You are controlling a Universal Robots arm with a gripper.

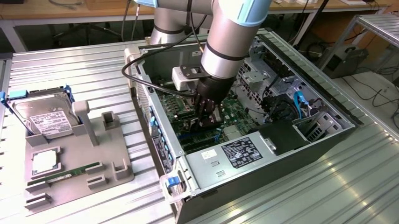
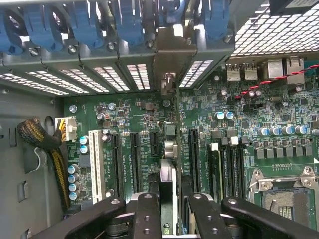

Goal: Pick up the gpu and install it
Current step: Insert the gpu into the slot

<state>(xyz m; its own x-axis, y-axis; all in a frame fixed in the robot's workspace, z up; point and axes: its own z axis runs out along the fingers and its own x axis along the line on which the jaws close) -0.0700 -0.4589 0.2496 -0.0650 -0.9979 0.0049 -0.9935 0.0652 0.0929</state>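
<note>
The gpu [image 2: 170, 167] is off the parts tray [image 1: 74, 161] and inside the computer case [image 1: 249, 186]. It stands on its thin edge over the motherboard [image 2: 124, 114] slots. I can't tell if it is pushed in all the way. In the exterior view the arm [image 1: 227, 46] comes down from 12 o'clock. The gripper [image 2: 171, 211] is half closed and pinches the card
</note>
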